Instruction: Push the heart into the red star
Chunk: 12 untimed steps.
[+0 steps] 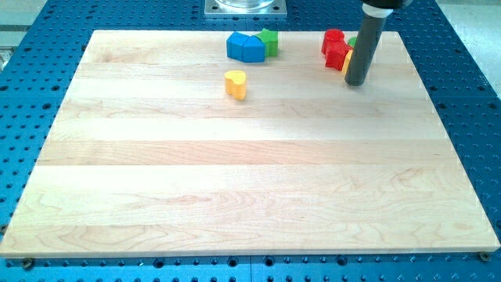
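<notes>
A yellow heart block (pixel 236 83) lies on the wooden board (pixel 250 196) left of centre near the view's top. A red block (pixel 336 48), star-like in shape, sits near the top right. My tip (pixel 356 81) rests on the board just right of and below the red block, far to the right of the heart. The rod hides part of a small yellow block (pixel 347 62) and a green block (pixel 353 41) next to the red one.
A blue block (pixel 244 47) touches a green star block (pixel 269 39) at the top centre, above the heart. A metal base plate (pixel 245 7) sits beyond the board's top edge. A blue perforated table (pixel 31 47) surrounds the board.
</notes>
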Each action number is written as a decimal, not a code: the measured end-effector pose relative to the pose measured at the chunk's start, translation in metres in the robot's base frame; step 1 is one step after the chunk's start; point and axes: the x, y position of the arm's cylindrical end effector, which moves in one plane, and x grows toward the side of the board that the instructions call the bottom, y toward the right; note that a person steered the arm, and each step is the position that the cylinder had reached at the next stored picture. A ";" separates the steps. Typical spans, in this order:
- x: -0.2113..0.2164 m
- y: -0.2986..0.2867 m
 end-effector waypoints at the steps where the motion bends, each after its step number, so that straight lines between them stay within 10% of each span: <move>1: 0.035 -0.035; 3: 0.032 -0.255; 4: 0.003 -0.227; 6: -0.014 -0.382; 12: -0.040 -0.155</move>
